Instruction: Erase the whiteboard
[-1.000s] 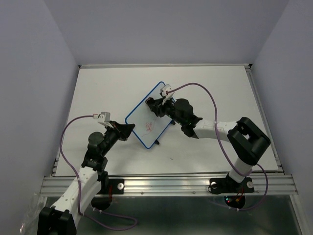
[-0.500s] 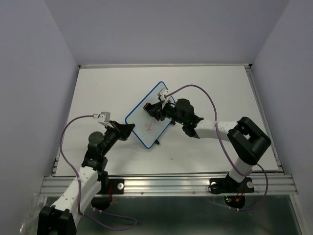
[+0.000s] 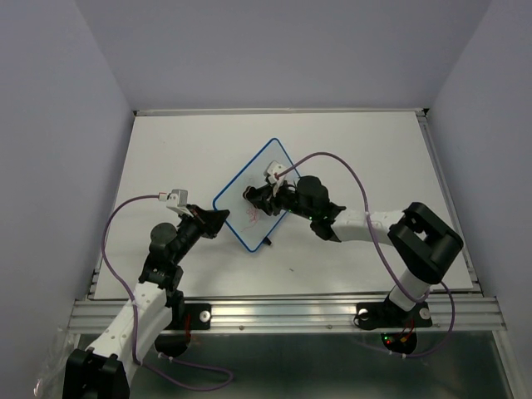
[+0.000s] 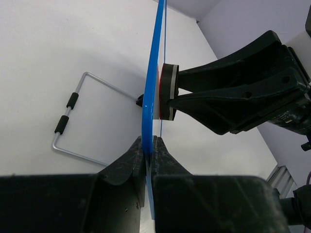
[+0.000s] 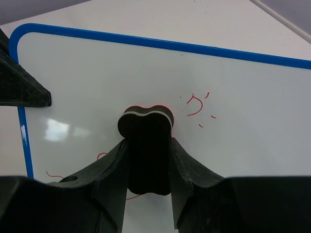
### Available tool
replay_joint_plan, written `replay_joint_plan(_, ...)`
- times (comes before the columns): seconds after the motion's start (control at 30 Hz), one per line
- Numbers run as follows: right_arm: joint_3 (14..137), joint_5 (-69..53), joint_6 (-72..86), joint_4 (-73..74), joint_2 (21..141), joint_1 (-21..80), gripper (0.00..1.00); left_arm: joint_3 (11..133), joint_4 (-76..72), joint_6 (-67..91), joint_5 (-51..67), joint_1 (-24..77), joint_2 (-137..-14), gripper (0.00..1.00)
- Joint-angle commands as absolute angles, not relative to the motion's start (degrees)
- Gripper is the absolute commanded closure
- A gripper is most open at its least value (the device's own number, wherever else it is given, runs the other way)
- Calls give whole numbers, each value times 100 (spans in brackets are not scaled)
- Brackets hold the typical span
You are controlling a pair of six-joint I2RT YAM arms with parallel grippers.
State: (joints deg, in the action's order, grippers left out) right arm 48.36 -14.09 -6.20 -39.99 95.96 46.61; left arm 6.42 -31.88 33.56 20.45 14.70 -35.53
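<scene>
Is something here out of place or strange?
The whiteboard does not lie flat: the left gripper clamps its blue edge and holds it tilted up, with the wire stand folded out behind. The right gripper presses an eraser on it. Red marks show; nothing looks damaged.

whiteboard [image 5: 87, 73] white, blue frame, faint red scribbles; eraser [image 5: 146, 141] black with pale edge band.

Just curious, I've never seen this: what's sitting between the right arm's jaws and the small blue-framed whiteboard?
A black lobed eraser pad, clamped in the right arm's jaws and pressed against the blue-framed whiteboard; both wrist views show it.
</scene>
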Motion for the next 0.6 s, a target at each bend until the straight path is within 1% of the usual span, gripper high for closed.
replay_joint_plan(0.0, 4772, -476, -501, -4437, 9510, 4737, 90, 721, -2760, 3173, 1811, 1503, -3639, 100)
replay_joint_plan(0.13, 4877, 174, -431, -4825, 9668, 4737, 89, 721, -2760, 3173, 1811, 1503, -3639, 100)
replay_joint_plan(0.3, 5185, 552, -211, -4974, 9835, 4457, 89, 721, -2751, 3164, 1819, 1512, -3630, 100)
replay_joint_plan(0.4, 5229, 624, -176, -5027, 9844, 4395, 89, 712, -2742, 3173, 1811, 1512, -3577, 100)
replay_joint_plan(0.57, 5300, 352, -79, -5019, 9888, 4228, 89, 703, -2742, 3173, 1811, 1521, -3542, 100)
